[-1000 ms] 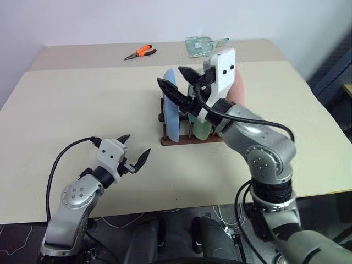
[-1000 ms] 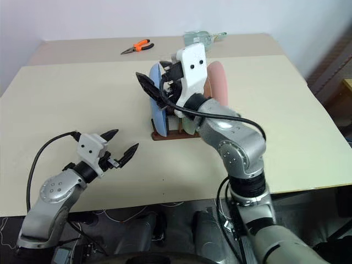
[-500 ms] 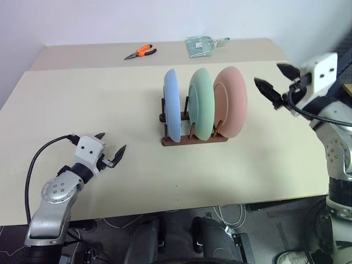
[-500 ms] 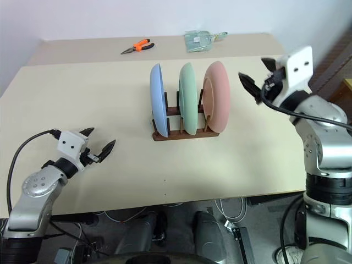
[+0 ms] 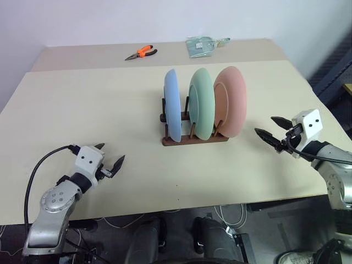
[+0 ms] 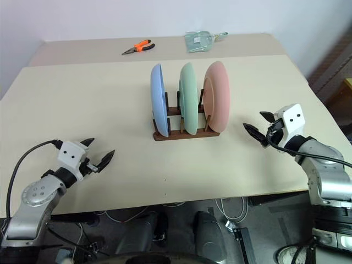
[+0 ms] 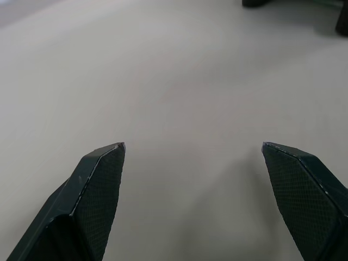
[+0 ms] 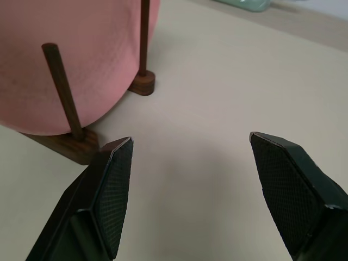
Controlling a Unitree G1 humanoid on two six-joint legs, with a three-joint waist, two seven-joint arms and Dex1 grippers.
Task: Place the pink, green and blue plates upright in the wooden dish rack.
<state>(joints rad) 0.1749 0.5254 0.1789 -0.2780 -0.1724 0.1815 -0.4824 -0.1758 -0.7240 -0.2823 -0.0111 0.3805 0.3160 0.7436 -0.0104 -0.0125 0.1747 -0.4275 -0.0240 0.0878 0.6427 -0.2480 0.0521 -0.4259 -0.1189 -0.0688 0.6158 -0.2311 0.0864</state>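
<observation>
Three plates stand upright side by side in the dark wooden dish rack (image 5: pixel 193 140) at the table's middle: the blue plate (image 5: pixel 172 111) on the left, the green plate (image 5: pixel 201 110) in the centre, the pink plate (image 5: pixel 231 102) on the right. The pink plate (image 8: pixel 65 60) also shows in the upper left of the right wrist view, behind a rack peg (image 8: pixel 62 89). My right gripper (image 5: pixel 272 127) hovers open and empty to the right of the rack, low near the table's right edge. My left gripper (image 5: pixel 109 154) is open and empty over the front left of the table, far from the rack.
Orange-handled pliers (image 5: pixel 141 53) lie at the back of the table. A clear plastic bag (image 5: pixel 202 44) lies at the back, right of the pliers. The beige table (image 5: pixel 82 110) ends close in front of both grippers.
My right gripper has drawn away from the plates in the rack, swinging right and down to the table's right edge. My left gripper has drifted left and slightly lower. The plates stay in the rack.
</observation>
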